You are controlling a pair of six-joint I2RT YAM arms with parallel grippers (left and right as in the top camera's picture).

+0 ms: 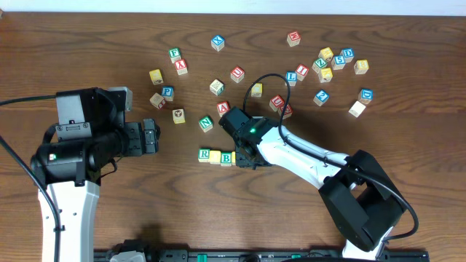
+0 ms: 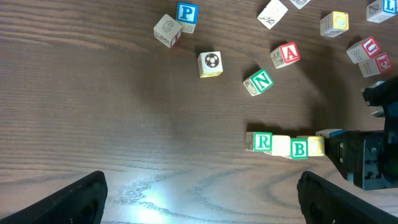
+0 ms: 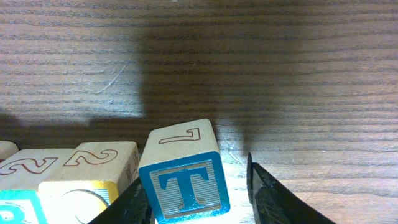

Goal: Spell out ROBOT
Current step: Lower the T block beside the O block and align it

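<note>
Wooden alphabet cubes are the subject. We judge them light, rigid and smooth-faced, best taken squarely on two opposite flat sides, since a corner hold would let one twist. Overhead: a row lies on the table [image 1: 87, 44] below centre, made up of the green R cube [image 1: 204, 153], a pale yellow cube [image 1: 215, 156] and the green B cube [image 1: 226, 157]. The right gripper [image 1: 246, 151] covers the end past the B, and the left gripper [image 1: 151, 137] hangs well apart, fingers spread and empty. Left wrist: a second yellow cube [image 2: 316, 146] touches the B, which the overhead view barely shows. An N cube [image 2: 259, 81] and an A cube [image 2: 286, 54] lie loose, apart from the row. Right wrist: only here do we read the blue T cube [image 3: 186, 180], seated on the wood just beside that yellow cube. The jaws stand either side of it with a lit gap on one flank, so they are parted, not clamping.
</note>
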